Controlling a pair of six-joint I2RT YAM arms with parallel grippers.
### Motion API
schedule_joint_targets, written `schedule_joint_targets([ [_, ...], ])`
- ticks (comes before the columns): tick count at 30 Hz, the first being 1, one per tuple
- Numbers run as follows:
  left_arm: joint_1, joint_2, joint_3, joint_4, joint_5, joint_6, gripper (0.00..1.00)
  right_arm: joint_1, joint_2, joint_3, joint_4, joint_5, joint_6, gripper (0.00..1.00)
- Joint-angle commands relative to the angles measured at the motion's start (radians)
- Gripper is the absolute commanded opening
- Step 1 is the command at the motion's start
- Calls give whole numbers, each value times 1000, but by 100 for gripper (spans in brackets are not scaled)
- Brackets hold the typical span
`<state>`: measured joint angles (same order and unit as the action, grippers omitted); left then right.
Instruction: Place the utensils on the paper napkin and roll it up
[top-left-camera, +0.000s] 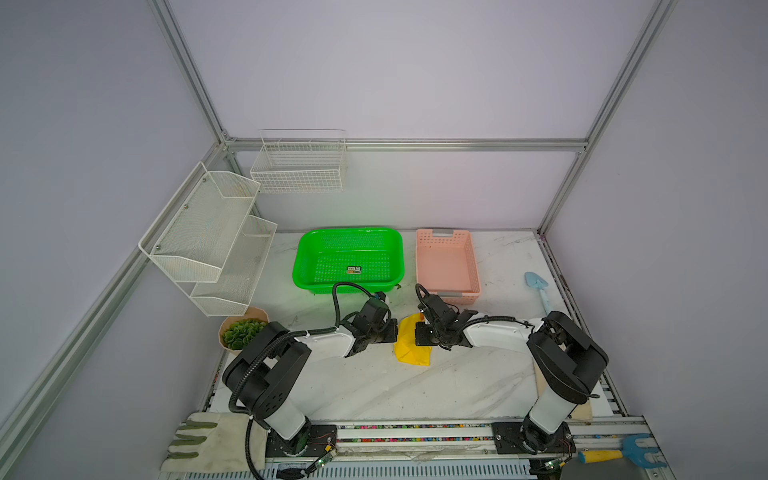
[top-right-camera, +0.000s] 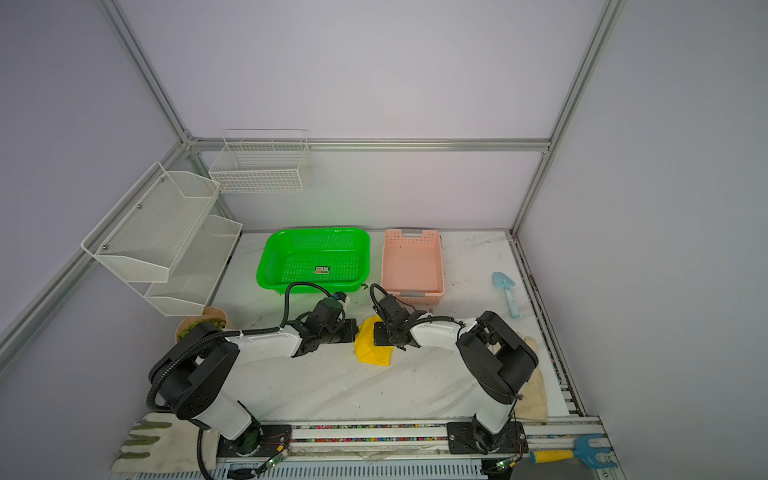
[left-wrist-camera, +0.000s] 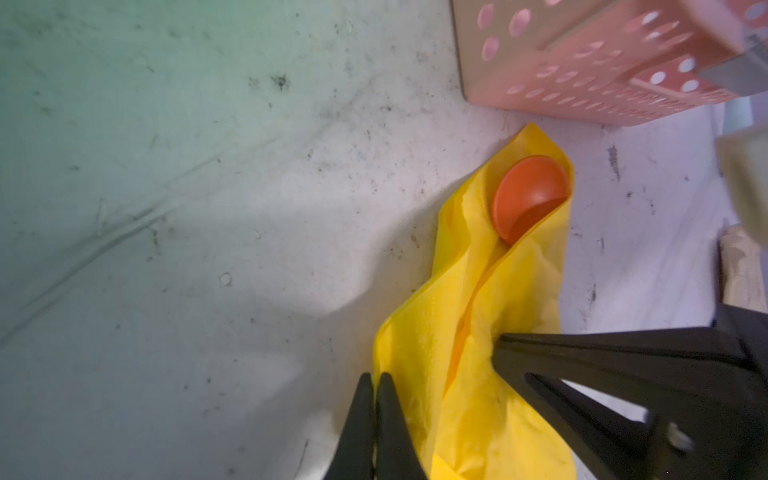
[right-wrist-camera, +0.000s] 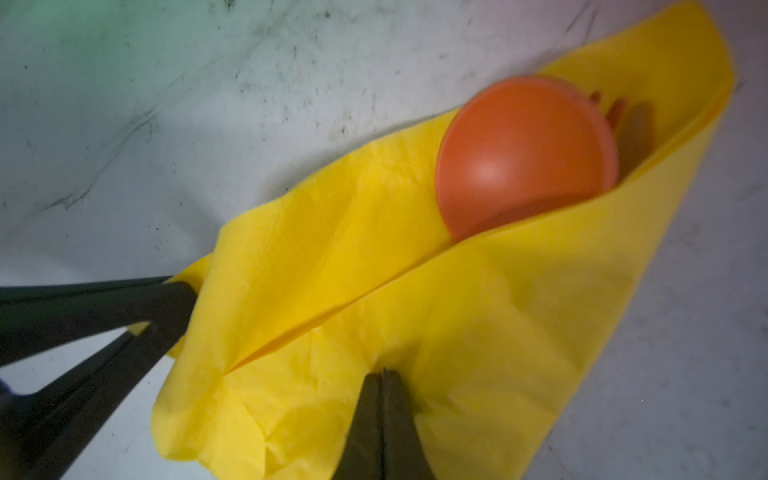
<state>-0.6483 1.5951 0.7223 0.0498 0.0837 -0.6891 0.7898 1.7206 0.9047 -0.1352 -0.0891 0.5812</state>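
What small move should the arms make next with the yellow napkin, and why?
Probably the left gripper should draw its pinched edge of the paper napkin over the spoon. The right gripper pins the other flap, and the spoon's bowl shows uncovered in the open fold.

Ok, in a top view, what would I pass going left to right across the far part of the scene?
white mesh shelf → green basket → pink basket → light-blue trowel
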Motion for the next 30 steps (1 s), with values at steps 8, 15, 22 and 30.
schedule_joint_targets([
  [8,-14,-54,-4,98,105,-49,0,2,26,-52,-42,-41,5,0],
  [15,-42,-46,-23,194,139,-117,0,-3,27,-64,-18,-62,8,0],
  [22,-76,3,-20,252,151,-155,0,-9,22,-73,-5,-78,11,0],
  [30,-108,65,-47,378,171,-219,0,-18,27,-91,24,-105,17,0],
])
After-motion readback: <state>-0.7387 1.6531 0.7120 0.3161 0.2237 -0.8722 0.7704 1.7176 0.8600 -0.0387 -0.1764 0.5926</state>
